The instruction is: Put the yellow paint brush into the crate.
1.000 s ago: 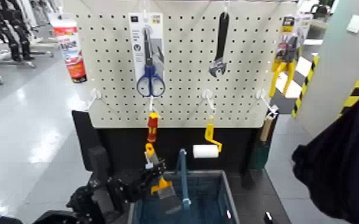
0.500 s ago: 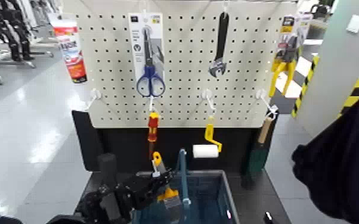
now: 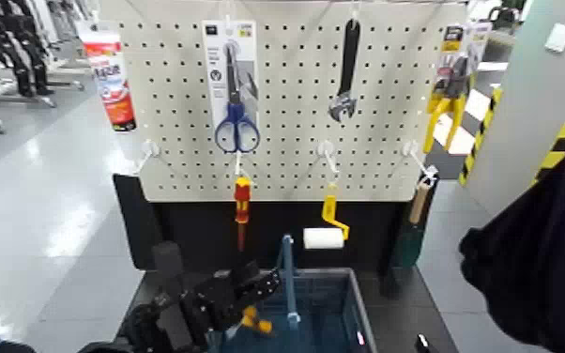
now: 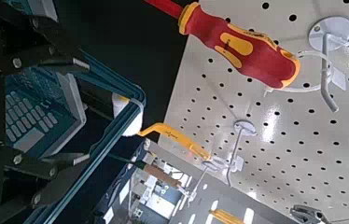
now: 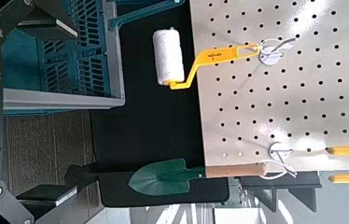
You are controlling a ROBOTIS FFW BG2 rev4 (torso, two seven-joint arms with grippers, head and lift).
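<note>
Right then, the left gripper (image 3: 251, 293) was over the left part of the crate (image 3: 358, 302), its fingers apart with nothing clamped between them. Below it, the yellow paint brush (image 3: 255, 321) had just been let go into the crate, on the robot's left of the upright blue handle (image 3: 291, 274). Only its orange-yellow parts showed clearly; the gripper and arm hid some of it, and I couldn't tell just how the bristle head was turned.

The right gripper (image 5: 47, 110) waited off to the robot's right of the crate, its fingers spread and holding nothing.

Past the crate, a red and yellow screwdriver (image 3: 242, 205) hung with its shaft down, near the crate's far left corner. The yellow-handled white paint roller (image 3: 324, 238) hung beyond the far rim, just to the right of the blue handle, and farther right was a green trowel (image 3: 408, 244) with a wooden handle, its blade downward.

Higher up stood the pegboard (image 3: 286, 169). Blue-handled scissors (image 3: 236, 127) on a card hung above the screwdriver, and an adjustable wrench (image 3: 343, 105) with a black handle was at the upper right of centre, jaw end down. A red and white tube (image 3: 111, 84) hung slightly tilted at the board's left edge, while yellow-handled pliers (image 3: 450, 103) hung at its right edge, handles downward.
</note>
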